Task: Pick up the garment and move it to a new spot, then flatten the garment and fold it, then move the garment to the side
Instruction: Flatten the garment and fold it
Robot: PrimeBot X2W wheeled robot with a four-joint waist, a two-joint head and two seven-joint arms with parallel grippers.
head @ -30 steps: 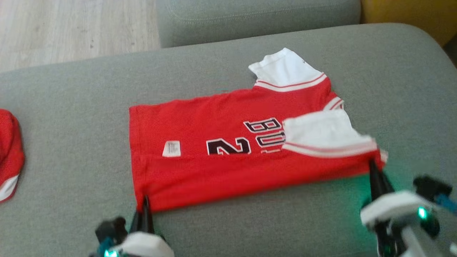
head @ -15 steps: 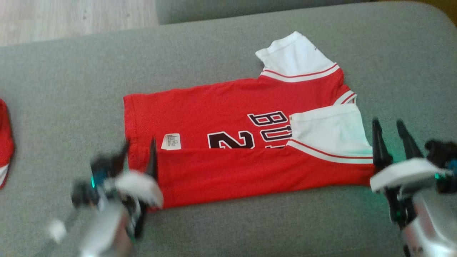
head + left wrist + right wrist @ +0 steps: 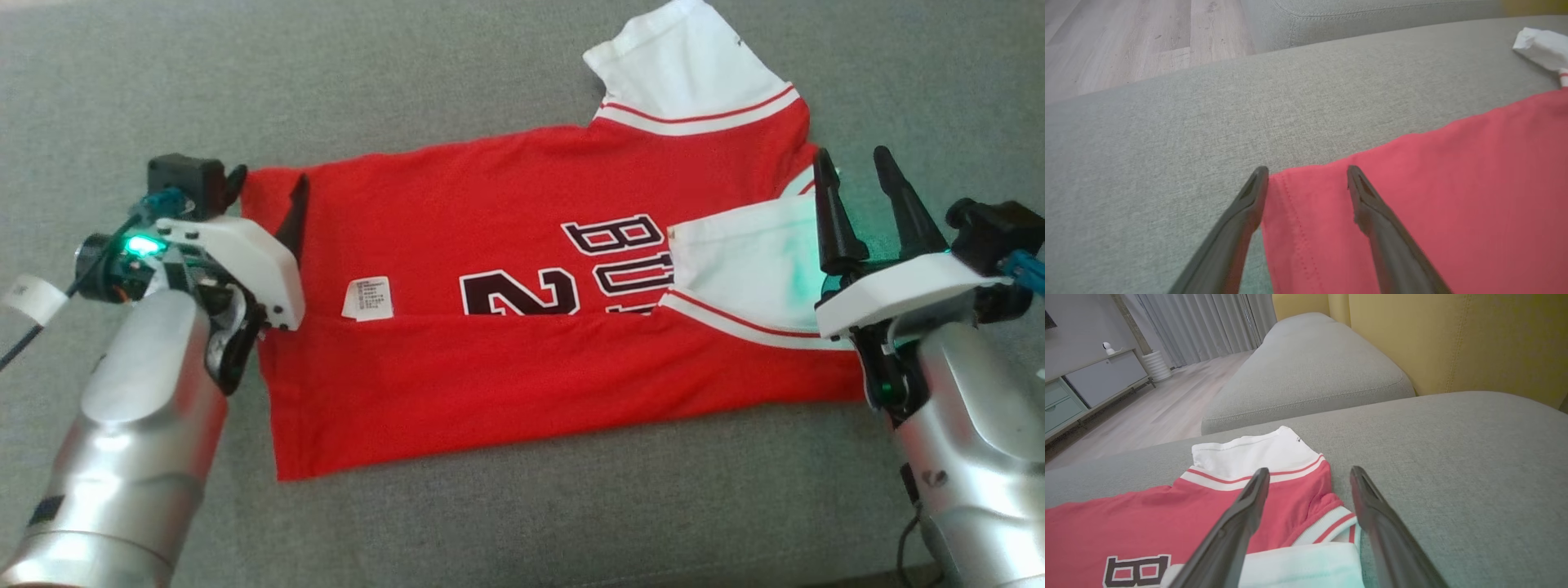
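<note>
Left gripper [image 3: 268, 189]: mine, jaws spread wide, nothing held. It hung at the shirt's [image 3: 506, 245] hem end, one finger over red cloth, the other over bare cushion [image 3: 408, 82]. Couldn't tell if it touched.
Right gripper [image 3: 853, 163]: mine, also spread wide and empty, at the shirt's neck end, just beside the folded-in sleeve [image 3: 735, 261].
Shirt: red, lay flat across the gray cushion, hem toward my left, neck toward my right. Its near long edge was folded up over the middle and covered the lower part of the black lettering [image 3: 571, 265].
Sleeves: both white with red stripes. One lay folded over the chest; the far sleeve [image 3: 686, 73] stuck out flat on the cushion.
Label [image 3: 367, 298]: small and white, on the red just above the fold edge, nearer the hem.
Beyond: second gray cushion [image 3: 1310, 367], yellow backrest [image 3: 1453, 335], wood floor [image 3: 1126, 41], curtains [image 3: 1200, 322], low cabinet [image 3: 1098, 379].
</note>
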